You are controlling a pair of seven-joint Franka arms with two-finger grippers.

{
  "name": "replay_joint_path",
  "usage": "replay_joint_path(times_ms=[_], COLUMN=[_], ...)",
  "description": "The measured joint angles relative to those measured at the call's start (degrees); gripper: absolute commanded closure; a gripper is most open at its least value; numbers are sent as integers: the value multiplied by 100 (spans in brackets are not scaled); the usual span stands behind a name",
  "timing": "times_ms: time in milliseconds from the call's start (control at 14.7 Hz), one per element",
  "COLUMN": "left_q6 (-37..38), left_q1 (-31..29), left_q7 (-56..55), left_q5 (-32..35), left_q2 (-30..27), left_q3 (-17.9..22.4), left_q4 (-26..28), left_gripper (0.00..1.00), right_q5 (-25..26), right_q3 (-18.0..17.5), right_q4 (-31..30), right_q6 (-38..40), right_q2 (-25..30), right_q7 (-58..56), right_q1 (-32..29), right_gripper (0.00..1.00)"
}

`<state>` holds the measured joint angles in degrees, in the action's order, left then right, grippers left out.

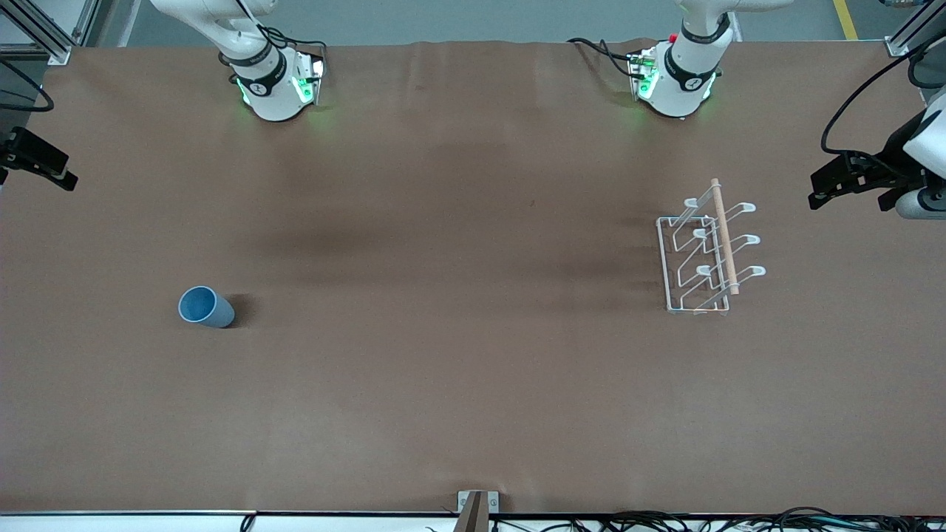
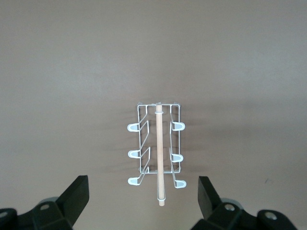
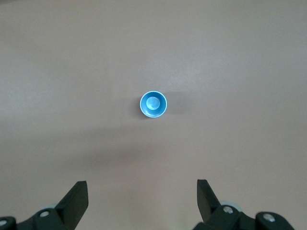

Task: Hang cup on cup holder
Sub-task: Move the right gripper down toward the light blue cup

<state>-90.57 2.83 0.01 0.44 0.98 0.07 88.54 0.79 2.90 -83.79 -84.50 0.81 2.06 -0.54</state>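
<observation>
The light blue cup (image 1: 205, 307) stands upright with its mouth up, toward the right arm's end of the table. It also shows in the right wrist view (image 3: 153, 104), seen from above. The white wire cup holder (image 1: 706, 251) with its wooden rod stands toward the left arm's end; it also shows in the left wrist view (image 2: 157, 148). My right gripper (image 1: 65, 179) is open and empty, high at the table's edge, apart from the cup; its own view shows it too (image 3: 142, 191). My left gripper (image 1: 817, 193) is open and empty, high beside the holder; its own view shows it too (image 2: 143, 191).
The brown table cover (image 1: 458, 332) fills most of the front view. A small metal bracket (image 1: 477, 505) sits at the table edge nearest the front camera, with cables (image 1: 665, 521) along that edge. The two arm bases stand at the edge farthest from it.
</observation>
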Motion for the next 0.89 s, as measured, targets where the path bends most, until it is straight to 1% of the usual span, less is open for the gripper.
replay_joint_path(times_ms=[682,886], left_q6=[-13,-14], left_q1=[20,18], left_q7=[-2,-2], left_q5=[0,0], left_q2=[2,1], left_q3=[-19,-19], left_q4=[-13,-26], left_gripper=[0,0], right_q5=[0,0], right_q3=[2,4], right_q4=[-1,-118], right_q6=[7,-18], right_q2=[-26,-233], right_q7=[-17,-452], right_q1=[0,-1], right_gripper=[0,0])
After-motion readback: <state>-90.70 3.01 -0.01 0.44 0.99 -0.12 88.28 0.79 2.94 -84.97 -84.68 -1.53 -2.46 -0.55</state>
